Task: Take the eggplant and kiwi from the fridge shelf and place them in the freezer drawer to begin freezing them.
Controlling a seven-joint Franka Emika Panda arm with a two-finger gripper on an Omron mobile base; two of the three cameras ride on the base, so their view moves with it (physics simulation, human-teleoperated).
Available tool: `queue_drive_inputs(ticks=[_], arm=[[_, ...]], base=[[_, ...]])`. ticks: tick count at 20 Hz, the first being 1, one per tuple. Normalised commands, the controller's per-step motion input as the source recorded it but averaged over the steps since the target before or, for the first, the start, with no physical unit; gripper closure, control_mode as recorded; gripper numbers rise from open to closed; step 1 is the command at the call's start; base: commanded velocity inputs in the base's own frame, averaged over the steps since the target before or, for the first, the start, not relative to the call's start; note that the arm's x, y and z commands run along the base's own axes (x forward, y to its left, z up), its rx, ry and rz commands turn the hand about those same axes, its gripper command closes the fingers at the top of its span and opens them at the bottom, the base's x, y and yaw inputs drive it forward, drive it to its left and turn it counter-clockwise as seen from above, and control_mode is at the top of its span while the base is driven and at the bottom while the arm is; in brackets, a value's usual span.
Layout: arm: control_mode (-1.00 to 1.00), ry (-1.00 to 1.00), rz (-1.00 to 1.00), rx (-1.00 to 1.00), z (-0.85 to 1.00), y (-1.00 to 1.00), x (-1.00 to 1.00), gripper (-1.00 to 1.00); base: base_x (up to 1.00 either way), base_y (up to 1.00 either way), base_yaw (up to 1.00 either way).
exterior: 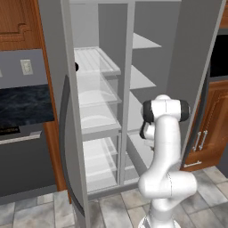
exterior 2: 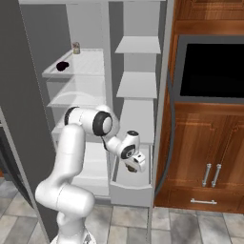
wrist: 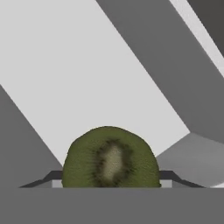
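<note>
Kiwi (wrist: 110, 158): one, oval, green cut face with pale core and dark seed ring, clamped between the fingers.
Gripper (exterior 2: 132, 167): closed on the kiwi, hanging over the freezer drawer (exterior 2: 129, 194).
Freezer drawer: one pale grey box, pulled out, smooth flat floor, open room around the hand.
Eggplant (exterior 2: 62, 66): one, dark, rounded, on the fridge shelf (exterior 2: 81, 70) near its front edge.
Jar (exterior 2: 76, 47): one, small, tan, behind the eggplant.

White glossy arm (exterior 2: 71, 157), rounded tubular links, dark bands at joints; bulbous white base segment lower frame; small white tool (exterior 2: 135, 164), dark fingertips.
</note>
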Motion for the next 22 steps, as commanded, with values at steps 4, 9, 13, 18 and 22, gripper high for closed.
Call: queue_drive_inputs(ticks=[4,9,13,18,22], arm=[[-1.0,0.07,0.0,0.0,-0.4,-0.04,0.49,1.0],[-1.0,0.08,0.0,0.0,-0.51,-0.05,0.39,1.0],[-1.0,0.06,0.0,0.0,-0.47,-0.05,0.48,1.0],[-1.0,0.05,0.0,0.0,-0.46,-0.09,0.45,1.0],[-1.0,0.09,0.0,0.0,-0.62,-0.12,0.24,-1.0]], base=[[0.0,0.0,0.0],[0.0,0.0,0.0],[0.0,0.0,0.0],[0.0,0.0,0.0],[0.0,0.0,0.0]])
